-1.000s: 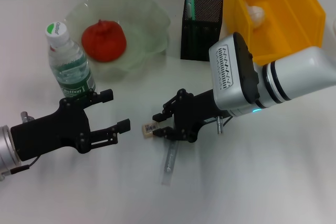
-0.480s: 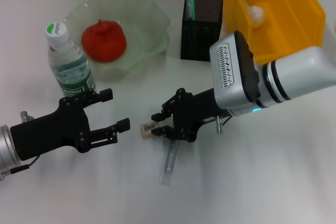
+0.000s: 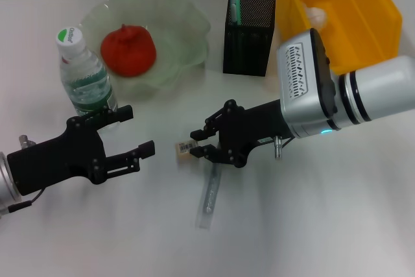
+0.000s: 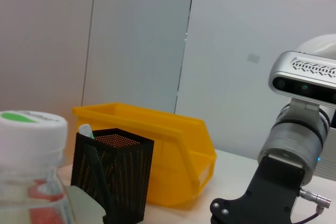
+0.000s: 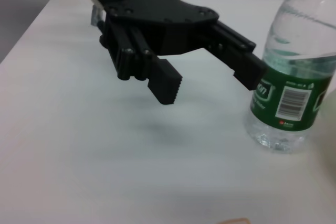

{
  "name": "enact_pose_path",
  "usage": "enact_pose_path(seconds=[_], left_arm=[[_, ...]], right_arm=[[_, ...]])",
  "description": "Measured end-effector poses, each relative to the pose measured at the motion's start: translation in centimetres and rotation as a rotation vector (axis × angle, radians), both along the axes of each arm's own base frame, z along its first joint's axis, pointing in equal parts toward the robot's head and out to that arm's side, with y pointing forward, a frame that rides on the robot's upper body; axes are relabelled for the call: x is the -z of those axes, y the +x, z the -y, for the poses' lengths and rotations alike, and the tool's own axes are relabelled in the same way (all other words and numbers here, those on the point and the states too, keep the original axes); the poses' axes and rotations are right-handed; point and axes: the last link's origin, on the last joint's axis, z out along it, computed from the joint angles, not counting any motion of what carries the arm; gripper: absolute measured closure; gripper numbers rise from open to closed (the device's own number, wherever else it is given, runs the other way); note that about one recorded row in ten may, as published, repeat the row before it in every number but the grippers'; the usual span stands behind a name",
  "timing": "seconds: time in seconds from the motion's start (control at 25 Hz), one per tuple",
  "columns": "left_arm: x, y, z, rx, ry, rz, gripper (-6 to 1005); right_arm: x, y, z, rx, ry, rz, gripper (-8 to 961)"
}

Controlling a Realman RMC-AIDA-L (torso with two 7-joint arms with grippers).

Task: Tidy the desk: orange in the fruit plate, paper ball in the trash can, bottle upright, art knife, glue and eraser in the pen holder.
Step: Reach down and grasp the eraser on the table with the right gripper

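Knife [image 3: 209, 194], slim translucent bar, lies flat nearest the camera, just before the eraser [image 3: 185, 149]. Right gripper [image 3: 200, 143] pinches that small labelled block, the mesh holder [image 3: 249, 34] far beyond. Left gripper [image 3: 135, 133], spread, idles left of the eraser.

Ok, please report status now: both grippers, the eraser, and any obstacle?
Right gripper shut on eraser, just above desk. Left gripper open, idle beside upright bottle. Art knife lies below; no obstacle.

Both my arms have shifted.
My right gripper [image 3: 199, 142] lifted the eraser [image 3: 186, 149] slightly; my left gripper [image 3: 137, 132] eased back.
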Motion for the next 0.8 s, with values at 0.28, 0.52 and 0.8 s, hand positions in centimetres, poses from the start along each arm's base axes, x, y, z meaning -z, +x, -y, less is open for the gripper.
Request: enact_pose_path(seconds=[0.28,0.52,0.8], left_arm=[[-0.1,-0.1,0.0,-0.003,0.003,-0.001,155],[0.0,-0.1,0.2,-0.013,-0.003,0.006,155],[0.8,0.0,1.0,-0.019,-0.01,0.029,155]], right_arm=[[-1.1,1.0,0.0,0.03,0.04,-0.038,734],[-2.9,2.1,0.3,0.07,0.108,-0.143,744],[-4.5,2.9,1.1,0.071,0.212,-0.292,802]])
